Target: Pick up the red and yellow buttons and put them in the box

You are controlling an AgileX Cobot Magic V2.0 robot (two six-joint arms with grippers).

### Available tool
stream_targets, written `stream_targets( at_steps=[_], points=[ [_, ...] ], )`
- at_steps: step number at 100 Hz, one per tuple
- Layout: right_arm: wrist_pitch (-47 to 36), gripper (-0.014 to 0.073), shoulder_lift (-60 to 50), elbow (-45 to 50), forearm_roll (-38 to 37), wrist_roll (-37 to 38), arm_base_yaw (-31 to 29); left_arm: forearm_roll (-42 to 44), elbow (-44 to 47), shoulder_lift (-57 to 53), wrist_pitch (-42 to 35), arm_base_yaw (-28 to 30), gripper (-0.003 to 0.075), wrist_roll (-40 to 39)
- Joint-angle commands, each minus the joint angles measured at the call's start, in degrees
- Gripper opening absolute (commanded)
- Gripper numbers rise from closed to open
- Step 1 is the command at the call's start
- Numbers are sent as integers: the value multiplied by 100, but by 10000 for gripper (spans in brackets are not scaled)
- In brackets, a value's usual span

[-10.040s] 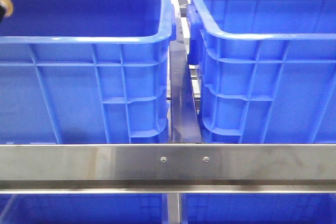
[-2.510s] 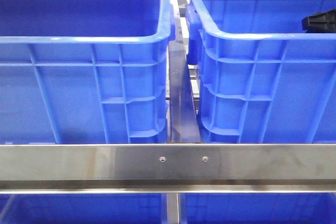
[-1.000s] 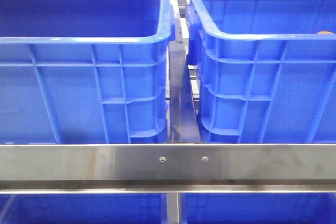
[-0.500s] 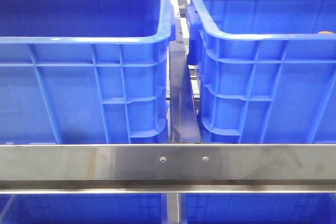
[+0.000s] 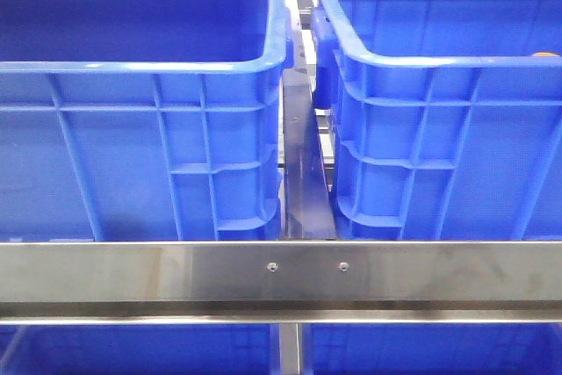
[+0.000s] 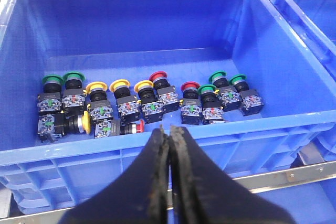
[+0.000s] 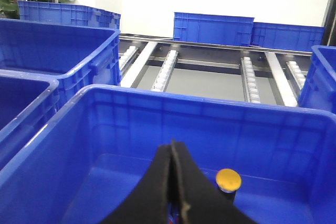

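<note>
Left wrist view: left gripper (image 6: 169, 132) fingers pressed together, empty, above source bin (image 6: 136, 145) | red and yellow buttons (image 6: 137, 100) inside | right gripper (image 7: 174, 153) closed, over box (image 7: 157, 108) holding yellow button (image 7: 229, 180) | step: next pick | need: spread, descend.

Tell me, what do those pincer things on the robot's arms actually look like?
Both look alike. The left gripper has two black fingers that widen toward the base and taper to thin tips, with scuffed, worn-looking inner edges. The right gripper has the same matte black tapering shape. No cables, labels or markings show on either, and the front view shows no arm.
</note>
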Motion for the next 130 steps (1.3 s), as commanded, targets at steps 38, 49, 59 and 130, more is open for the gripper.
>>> stream_targets(
  at_steps=[38,49,59,130],
  points=[
    [203,-68,-29,-149,585,-68,-38,-32,-152,53,-414,12,-19,-43],
    [203,-68,-29,-149,585,-68,-38,85,-152,53,-634,12,-19,-43],
    [203,-68,-29,-149,585,-68,-38,276,-66,11,-875,12,-19,-43],
    [203,-68,-29,-149,585,-68,-38,835,3386,-2039,-3879,638,-19,-181]
  ],
)
